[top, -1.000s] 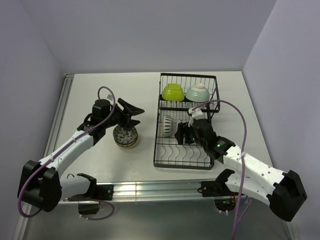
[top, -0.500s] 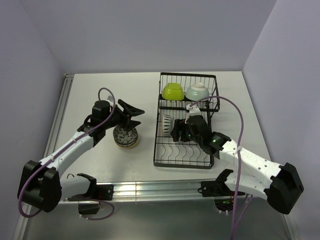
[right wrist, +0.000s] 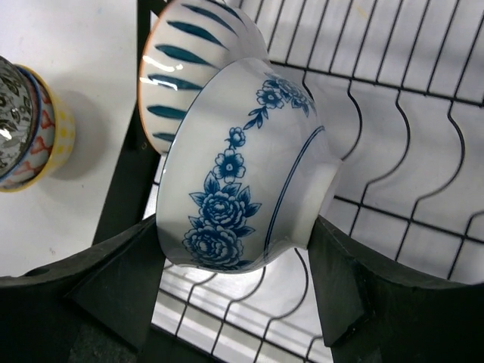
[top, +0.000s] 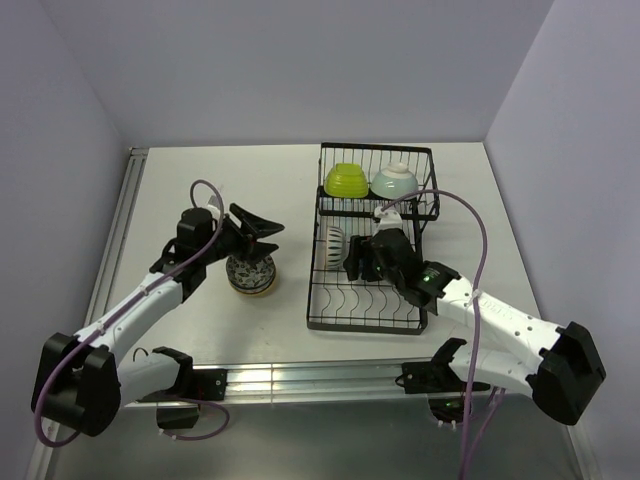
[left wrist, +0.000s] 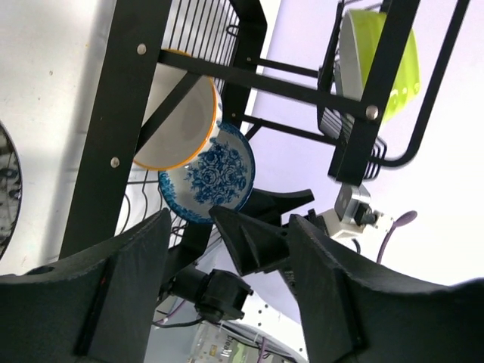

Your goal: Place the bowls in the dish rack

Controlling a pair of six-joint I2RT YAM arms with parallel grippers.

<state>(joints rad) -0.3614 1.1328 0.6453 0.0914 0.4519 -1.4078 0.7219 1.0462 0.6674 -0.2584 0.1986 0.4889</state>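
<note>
1. Clamping the blue floral bowl (right wrist: 242, 174) between both fingers, the right pincer (top: 357, 258) holds it tipped on edge over the curved slot wires of the dish rack (top: 311, 300). This is near the rack's middle in the top view.
2. A white bowl with dark stripes (top: 333, 246) stands on edge in the slot wires, just at 9 o'clock of the held bowl. In the right wrist view the two overlap, and I cannot tell whether they touch.
3. In the raised basket at the rack's 12 o'clock end sit two bowls turned mouth down. The lime green bowl (top: 346, 181) is at 9 o'clock of the pale mint bowl (top: 395, 182), the two just beside each other.
4. On the pale surface (top: 200, 190), at 9 o'clock of the rack and apart from it, stands a small stack of patterned bowls (top: 250, 273). A dark patterned one is nested upright in a yellow-walled one with red marks.
5. The left pincer (top: 272, 232) hovers just above the stack's 12 o'clock edge and points toward 3 o'clock, at the rack. Its fingers (left wrist: 113, 302) stand wide apart with nothing between them. In the left wrist view the rack, the held blue bowl and the lime green bowl show beyond the gap.
</note>
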